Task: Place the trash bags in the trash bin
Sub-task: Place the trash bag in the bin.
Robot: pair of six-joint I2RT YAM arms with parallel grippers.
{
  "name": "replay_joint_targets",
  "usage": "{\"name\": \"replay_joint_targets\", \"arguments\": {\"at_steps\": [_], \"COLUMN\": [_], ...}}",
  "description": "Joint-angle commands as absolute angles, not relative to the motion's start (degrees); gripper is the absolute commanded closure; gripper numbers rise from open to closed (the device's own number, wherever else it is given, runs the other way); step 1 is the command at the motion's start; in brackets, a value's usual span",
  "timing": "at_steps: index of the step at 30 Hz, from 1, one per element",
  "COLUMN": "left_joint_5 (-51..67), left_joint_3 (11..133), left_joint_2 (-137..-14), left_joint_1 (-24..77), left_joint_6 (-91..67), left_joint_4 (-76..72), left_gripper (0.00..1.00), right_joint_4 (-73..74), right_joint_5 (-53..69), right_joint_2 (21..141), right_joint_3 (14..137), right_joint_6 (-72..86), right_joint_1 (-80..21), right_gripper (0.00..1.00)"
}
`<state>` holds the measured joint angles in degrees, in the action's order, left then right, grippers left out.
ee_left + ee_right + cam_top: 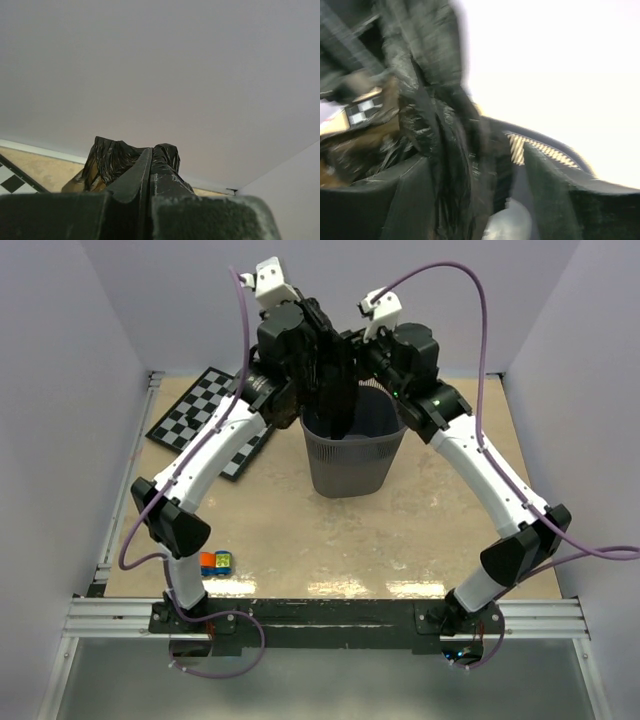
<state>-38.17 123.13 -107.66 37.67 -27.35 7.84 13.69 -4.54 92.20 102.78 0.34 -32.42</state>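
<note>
Honestly, the risk was the trash bag [338, 400] snagging on the rim of the trash bin [345, 465] or billowing out over it, since the plastic looked so light and much of it hung bunched above the opening. The bin stood near the far edge of the table [420, 530], mid-width. The left gripper [149, 167] was clamped tight on a crumpled glossy black fold. The right gripper [477, 195] had its jaws apart around a crinkly strand, not clearly pinching it, though that view was blurry.
</note>
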Motion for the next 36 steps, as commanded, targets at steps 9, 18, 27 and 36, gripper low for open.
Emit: {"name": "replay_joint_targets", "arguments": {"at_steps": [9, 18, 27, 36], "left_joint_5": [-20.85, -20.12, -23.29, -23.12], "left_joint_3": [110.13, 109.69, 111.44, 112.85], "left_joint_2": [-93.78, -93.69, -95.36, -96.15], "left_joint_1": [32.96, 32.78, 32.87, 31.91], "left_joint_6": [-25.85, -25.22, -24.52, -23.64], "left_joint_4": [9.05, 10.90, 10.11, 9.67], "left_gripper": [1.00, 1.00, 1.00, 1.00], "right_joint_4": [11.95, 11.34, 10.20, 13.09], "right_joint_5": [12.20, 17.39, 18.27, 12.40], "right_joint_2": [86.04, 83.23, 85.43, 86.92], "right_joint_3": [99.05, 100.55, 99.58, 97.56], "right_joint_6": [-7.90, 1.99, 4.04, 1.85], "right_joint_1": [-22.24, -22.94, -27.33, -29.44], "right_gripper": [0.70, 0.02, 0.02, 0.02]}}
